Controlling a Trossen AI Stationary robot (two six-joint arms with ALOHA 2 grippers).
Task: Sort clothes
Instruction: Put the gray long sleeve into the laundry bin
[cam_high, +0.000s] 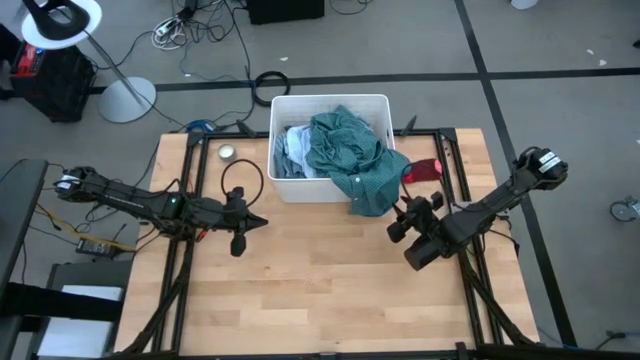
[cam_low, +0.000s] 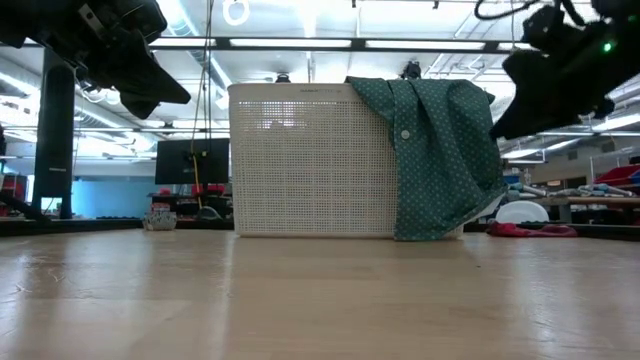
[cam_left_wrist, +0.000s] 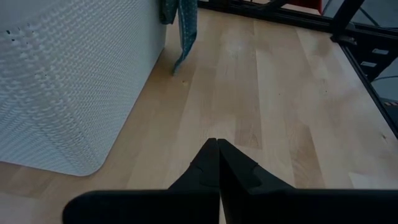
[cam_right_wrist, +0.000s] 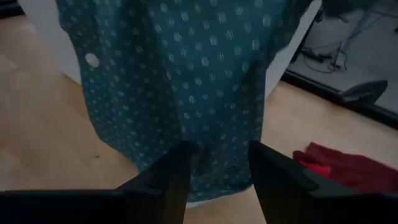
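Fingers of the right gripper (cam_high: 397, 218) stand apart near the teal shirt (cam_high: 352, 152) draped over the bin (cam_high: 279, 108) from above, straddling its hem at the wrist, where pulling could tip the bin; the left gripper's (cam_left_wrist: 217, 149) are together over the worktop (cam_left_wrist: 273, 93).

A teal shirt (cam_high: 345, 150) with small pale dots lies heaped in the white bin (cam_high: 285, 187) at the table's far edge, one length draped over the bin's front wall near its right corner and hanging down to the tabletop. Beside it inside the bin sit pale blue and white garments (cam_high: 293, 148), crumpled. A small red garment (cam_high: 421, 169) lies flat on the table just right of the bin, near the far right corner.
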